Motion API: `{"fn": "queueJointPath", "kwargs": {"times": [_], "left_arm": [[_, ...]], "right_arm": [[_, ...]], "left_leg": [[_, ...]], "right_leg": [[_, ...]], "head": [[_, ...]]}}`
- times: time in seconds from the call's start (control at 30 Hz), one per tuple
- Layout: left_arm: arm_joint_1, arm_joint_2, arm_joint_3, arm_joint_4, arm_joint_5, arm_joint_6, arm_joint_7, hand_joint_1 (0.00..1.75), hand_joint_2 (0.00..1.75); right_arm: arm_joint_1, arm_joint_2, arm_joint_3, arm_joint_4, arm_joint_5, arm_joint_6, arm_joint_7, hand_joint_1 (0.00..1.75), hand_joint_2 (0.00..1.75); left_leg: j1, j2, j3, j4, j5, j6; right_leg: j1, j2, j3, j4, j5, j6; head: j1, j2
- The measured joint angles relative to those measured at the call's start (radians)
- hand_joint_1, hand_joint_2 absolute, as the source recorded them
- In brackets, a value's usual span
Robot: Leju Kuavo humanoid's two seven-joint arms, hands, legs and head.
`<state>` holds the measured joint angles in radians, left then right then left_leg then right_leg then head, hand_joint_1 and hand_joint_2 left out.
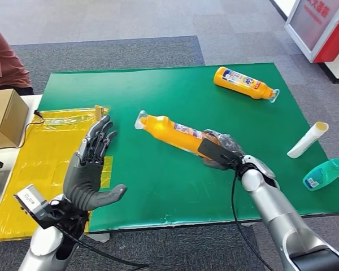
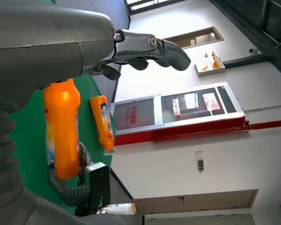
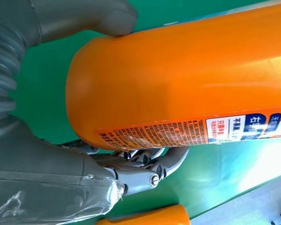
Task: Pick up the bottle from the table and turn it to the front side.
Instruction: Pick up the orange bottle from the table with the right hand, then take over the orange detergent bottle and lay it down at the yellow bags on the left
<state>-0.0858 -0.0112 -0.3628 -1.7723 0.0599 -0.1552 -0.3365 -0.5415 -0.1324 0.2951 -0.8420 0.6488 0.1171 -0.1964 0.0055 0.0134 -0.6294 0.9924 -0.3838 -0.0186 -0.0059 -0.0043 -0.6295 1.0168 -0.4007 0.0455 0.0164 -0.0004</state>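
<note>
My right hand [image 1: 221, 151] grips the bottle [image 1: 172, 131] by its base end, thumb on one side, fingers [image 3: 146, 165] under the other; bottle is tilted, cap end pointing up-left over the green mat [image 1: 168, 186], near mat centre. Label strip w/ print faces the wrist cam. My left hand [image 1: 91, 169] holds nothing, palm up, fingers spread, hovering over the mat's left edge beside a yellow sheet [image 1: 39, 164]. 2nd orange bottle [image 1: 244, 83] lies at the mat's far right. White tube [image 1: 307, 139] and teal bottle [image 1: 325, 173] lie at the right edge. Cardboard box [image 1: 5, 117] far left, a person's sleeve [image 1: 3, 62] behind it.
</note>
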Motion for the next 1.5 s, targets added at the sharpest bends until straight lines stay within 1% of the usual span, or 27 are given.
{"fn": "queueJointPath", "kwargs": {"times": [0.1, 0.23, 0.37, 0.47, 0.6, 0.87, 1.03, 1.23, 1.4, 1.5], "left_arm": [[0.001, 0.003, 0.001, 0.0, 0.002, 0.008, -0.002, 0.0, 1.75], [0.011, 0.005, 0.011, 0.0, 0.02, 0.022, -0.017, 0.0, 1.75], [0.021, 0.006, 0.022, 0.0, 0.034, 0.042, -0.032, 0.0, 1.75], [0.027, 0.009, 0.025, 0.0, 0.035, 0.053, -0.037, 0.0, 1.75], [0.034, 0.011, 0.03, 0.0, 0.034, 0.071, -0.037, 0.0, 1.75], [0.032, 0.012, 0.049, 0.0, 0.049, 0.116, -0.034, 0.0, 1.75], [0.027, 0.01, 0.072, 0.0, 0.18, 0.092, -0.026, 0.0, 1.75], [0.013, -0.002, 0.102, 0.005, 0.338, 0.053, 0.015, 0.0, 1.75], [-0.009, -0.011, 0.107, 0.026, 0.403, 0.032, 0.046, 0.0, 1.75], [-0.019, -0.015, 0.104, 0.04, 0.435, 0.009, 0.064, 0.0, 1.75]], "right_arm": [[0.01, 0.001, -0.013, -0.013, -0.076, -0.002, -0.02, 1.75, 1.75], [0.048, 0.017, -0.068, -0.072, -0.269, 0.014, -0.057, 1.75, 1.75], [0.1, 0.043, -0.122, -0.158, -0.413, 0.023, -0.074, 1.75, 1.75], [0.14, 0.06, -0.14, -0.22, -0.468, 0.015, -0.078, 1.75, 1.75], [0.196, 0.086, -0.153, -0.302, -0.524, -0.019, -0.085, 1.75, 1.75], [0.295, 0.146, -0.151, -0.45, -0.561, -0.095, -0.119, 1.75, 1.75], [0.344, 0.183, -0.121, -0.533, -0.546, -0.162, -0.167, 1.75, 1.75], [0.376, 0.213, -0.064, -0.602, -0.522, -0.222, -0.203, 1.75, 1.75], [0.382, 0.232, -0.015, -0.626, -0.48, -0.284, -0.231, 1.75, 1.75], [0.383, 0.239, 0.01, -0.633, -0.427, -0.338, -0.248, 1.75, 1.75]], "left_leg": [[0.0, 0.0, 0.0, 0.0, 0.0, 0.0], [0.0, 0.0, 0.0, 0.0, 0.0, 0.0], [0.0, 0.0, -0.001, 0.0, -0.001, 0.001], [0.0, 0.0, -0.001, 0.0, -0.001, 0.001], [0.0, 0.0, -0.001, 0.0, -0.001, 0.001], [0.0, 0.0, -0.001, 0.0, -0.001, 0.001], [0.0, 0.0, -0.001, 0.0, -0.001, 0.001], [0.0, 0.0, -0.001, 0.0, -0.001, 0.001], [0.0, 0.0, -0.001, 0.0, -0.001, 0.001], [0.0, 0.0, -0.001, 0.0, -0.001, 0.001]], "right_leg": [[0.0, 0.0, 0.0, 0.0, 0.0, 0.0], [0.0, 0.0, 0.0, 0.0, 0.0, 0.0], [0.0, 0.0, 0.0, 0.0, -0.001, 0.001], [0.0, 0.0, 0.0, 0.0, -0.001, 0.001], [0.0, 0.0, 0.0, 0.0, -0.001, 0.001], [0.0, 0.0, 0.0, 0.0, -0.002, 0.001], [0.0, 0.0, -0.001, 0.0, -0.002, 0.001], [0.0, 0.0, -0.001, 0.0, -0.002, 0.001], [0.0, 0.0, -0.001, 0.0, -0.002, 0.001], [0.0, 0.0, -0.001, 0.0, -0.002, 0.001]], "head": [[0.0, 0.0], [0.0, 0.0], [0.0, 0.0], [0.0, 0.0], [0.0, 0.0], [0.0, 0.0], [0.0, 0.0], [0.0, 0.0], [0.0, 0.0], [0.0, 0.0]]}}
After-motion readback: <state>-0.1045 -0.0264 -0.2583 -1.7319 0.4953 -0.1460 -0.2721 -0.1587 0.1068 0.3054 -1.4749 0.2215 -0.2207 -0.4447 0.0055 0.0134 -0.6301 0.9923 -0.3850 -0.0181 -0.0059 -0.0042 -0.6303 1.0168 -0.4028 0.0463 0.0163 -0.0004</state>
